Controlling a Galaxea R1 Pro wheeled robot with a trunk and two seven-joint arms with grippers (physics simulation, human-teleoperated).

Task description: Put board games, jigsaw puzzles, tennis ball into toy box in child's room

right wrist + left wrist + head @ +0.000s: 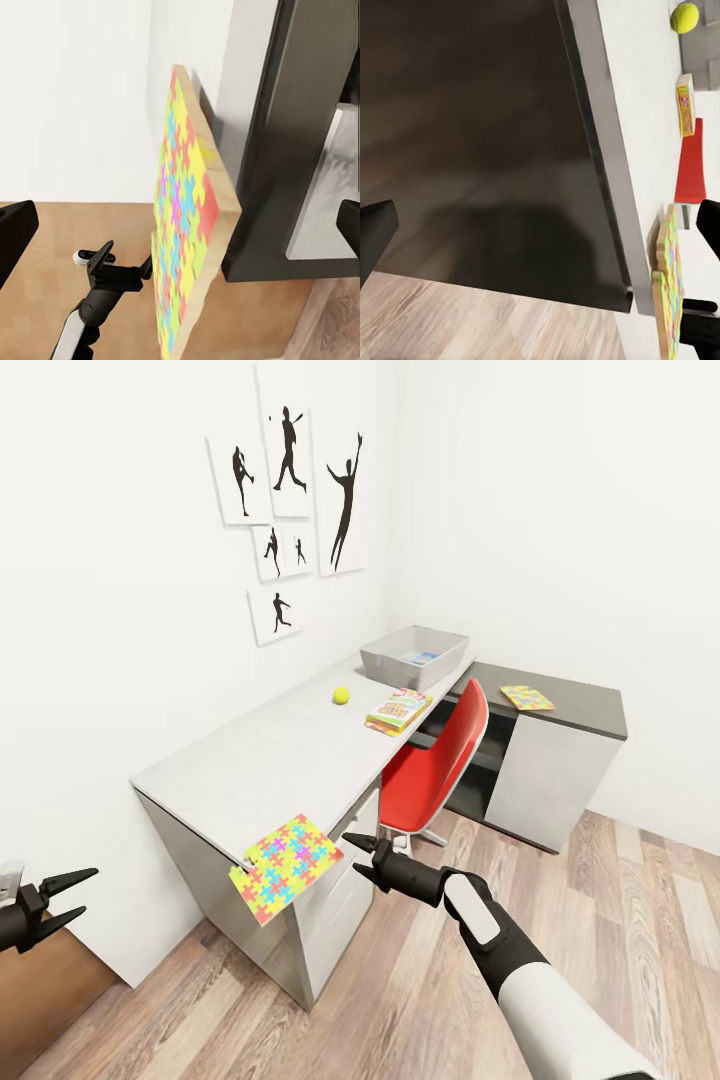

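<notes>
Seemingly unheld, jigsaw puzzle [286,867] beside right gripper [357,857], jaws apart

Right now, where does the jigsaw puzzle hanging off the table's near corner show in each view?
Head view: jigsaw puzzle at lower centre, overhanging the table corner.
Left wrist view: seen edge-on at lower right.
Right wrist view: large, centre.
Shared landmark: that table corner.

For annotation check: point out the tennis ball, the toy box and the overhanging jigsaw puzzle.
tennis ball [341,696], head view, its centre.
toy box [395,664], head view, near side wall.
jigsaw puzzle [286,867], head view, middle of patchwork face.
</notes>
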